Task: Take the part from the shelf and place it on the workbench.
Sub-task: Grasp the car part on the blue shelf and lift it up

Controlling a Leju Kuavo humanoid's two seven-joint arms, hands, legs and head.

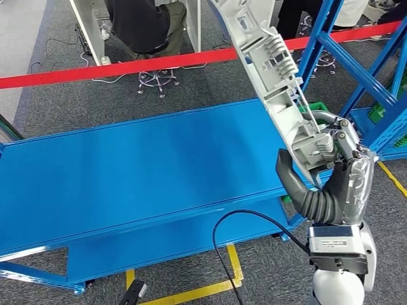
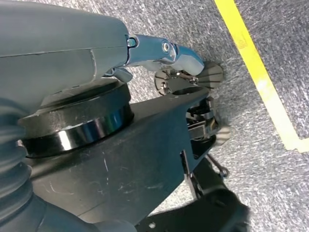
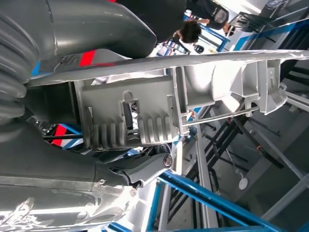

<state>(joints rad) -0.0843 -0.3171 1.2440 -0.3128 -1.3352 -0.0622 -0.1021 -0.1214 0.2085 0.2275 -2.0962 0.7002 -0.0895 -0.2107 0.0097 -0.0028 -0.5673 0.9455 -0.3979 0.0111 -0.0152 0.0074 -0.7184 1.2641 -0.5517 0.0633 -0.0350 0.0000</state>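
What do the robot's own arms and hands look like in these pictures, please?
The right hand has a thick dark grey thumb with a ribbed rubber cover, silver metal fingers with visible screws, and a glossy translucent back. Below it sits a grey and black wrist box on a white rounded arm, with a black cable. The left hand shows a grey cover and shiny bluish metal links.

The right hand (image 1: 331, 175) is raised, thumb and fingers clamped around the part (image 1: 269, 57). The left hand (image 2: 175, 72) hangs low, fingers curled.
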